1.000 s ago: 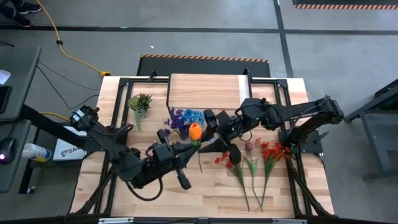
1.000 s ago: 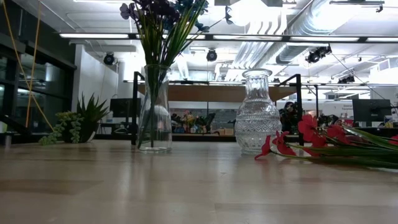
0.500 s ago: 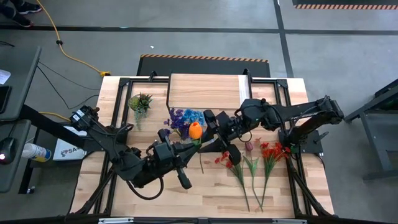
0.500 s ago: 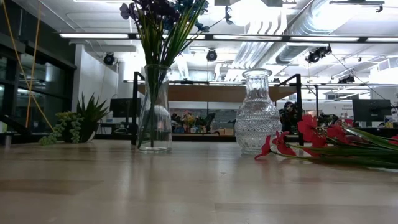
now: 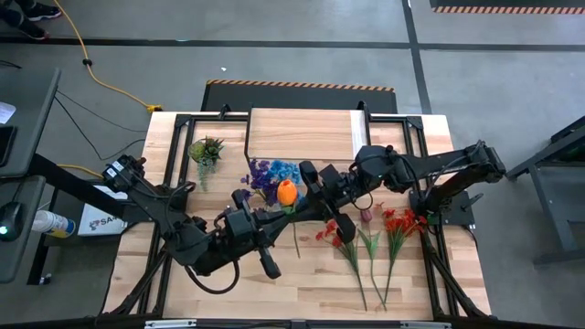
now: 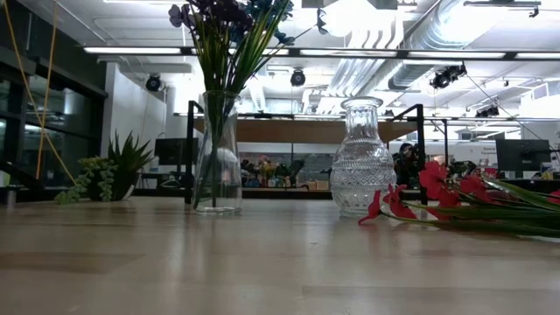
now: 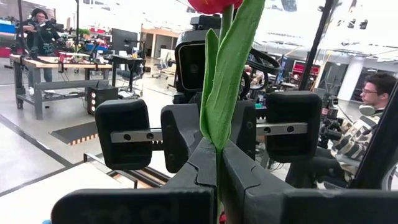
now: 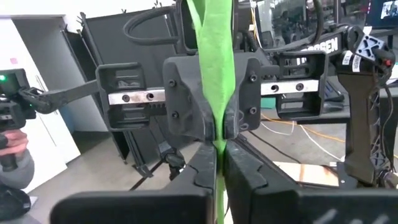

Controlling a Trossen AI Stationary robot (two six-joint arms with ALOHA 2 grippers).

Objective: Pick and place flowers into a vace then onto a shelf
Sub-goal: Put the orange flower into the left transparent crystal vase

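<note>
I see both arms meeting over the middle of the table, facing each other, with one orange tulip (image 5: 287, 193) between them. The left gripper (image 7: 219, 163) is clenched on the green stem of this flower, and the right gripper (image 8: 217, 160) is clenched on the same stem, so the two hold it together above the wood. In the high view the orange bloom is just beside the blue and purple flowers (image 5: 271, 174), which stand in the clear glass vase (image 6: 217, 153). A second, patterned glass vase (image 6: 362, 157) stands near it on the tabletop (image 6: 262, 262). The red flowers (image 5: 395, 226) and one dark maroon flower (image 5: 366, 217) lie flat on the table at the right side. The shelf (image 5: 302, 133) is at the far edge of the table, and the small green plant (image 5: 206, 150) is to its left.
</note>
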